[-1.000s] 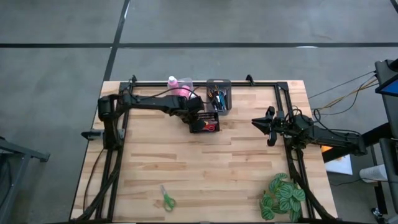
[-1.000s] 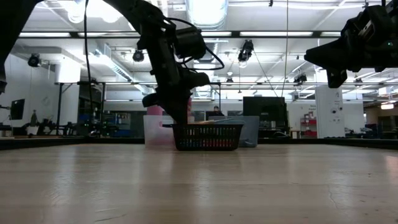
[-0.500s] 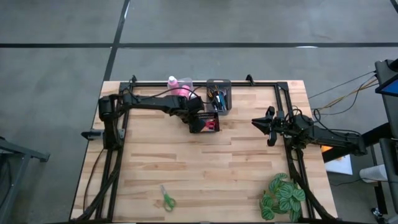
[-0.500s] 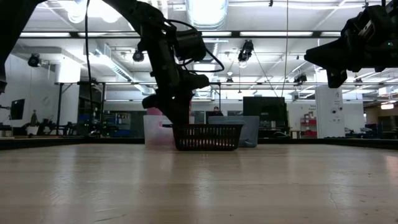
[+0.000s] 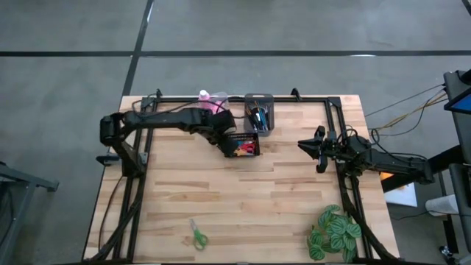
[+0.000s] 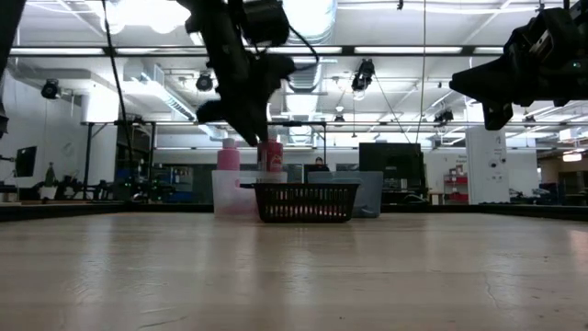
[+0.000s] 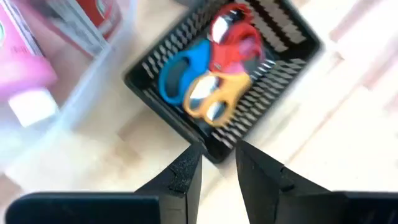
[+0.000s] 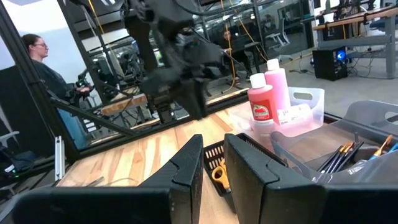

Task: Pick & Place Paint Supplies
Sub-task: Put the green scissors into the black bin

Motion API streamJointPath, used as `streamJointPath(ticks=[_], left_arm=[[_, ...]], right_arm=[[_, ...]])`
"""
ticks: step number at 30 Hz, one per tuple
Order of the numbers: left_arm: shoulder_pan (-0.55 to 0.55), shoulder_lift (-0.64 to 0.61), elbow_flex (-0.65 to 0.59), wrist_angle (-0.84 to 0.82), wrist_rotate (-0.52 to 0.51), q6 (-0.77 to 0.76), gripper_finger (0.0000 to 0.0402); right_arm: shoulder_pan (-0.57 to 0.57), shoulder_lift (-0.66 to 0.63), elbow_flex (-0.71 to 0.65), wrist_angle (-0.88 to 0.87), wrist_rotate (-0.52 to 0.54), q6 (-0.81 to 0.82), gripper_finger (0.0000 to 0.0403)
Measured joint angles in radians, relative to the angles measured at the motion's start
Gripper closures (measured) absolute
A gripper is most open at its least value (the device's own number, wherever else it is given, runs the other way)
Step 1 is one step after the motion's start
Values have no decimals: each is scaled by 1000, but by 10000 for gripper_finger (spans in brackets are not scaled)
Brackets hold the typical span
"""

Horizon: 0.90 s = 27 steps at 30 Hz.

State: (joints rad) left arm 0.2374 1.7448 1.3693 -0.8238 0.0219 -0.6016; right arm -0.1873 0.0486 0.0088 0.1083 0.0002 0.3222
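Three scissors in black basket; left end effector slightly parted (empty).

Bright overhead lighting; blurred left-wrist view.

Red, blue and yellow-handled scissors lie flat together in my black mesh basket. Pink white-capped bottles stand upright at eleven o'clock from it. Green-handled scissors lie flat near the worktop's seven o'clock edge.

High view: straight down over the whole table. Low view: level across the tabletop. Both wrist views share the black basket, near the high view's 12 o'clock.
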Motion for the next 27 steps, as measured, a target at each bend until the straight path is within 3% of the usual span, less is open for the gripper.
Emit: streamJointPath(ticks=[5,15,20,27], left_arm=[[-74,-65,-1,-95,-3,-120,299],[-281,-94,-2,-259,-14,-534,299],[-410,-92,-47,-248,-29,-729,299],[-643,-92,-121,-130,-29,-1177,299]], right_arm=[[0,0,0,0,0,0,338],[0,0,0,0,0,0,338],[0,0,0,0,0,0,338],[0,0,0,0,0,0,338]])
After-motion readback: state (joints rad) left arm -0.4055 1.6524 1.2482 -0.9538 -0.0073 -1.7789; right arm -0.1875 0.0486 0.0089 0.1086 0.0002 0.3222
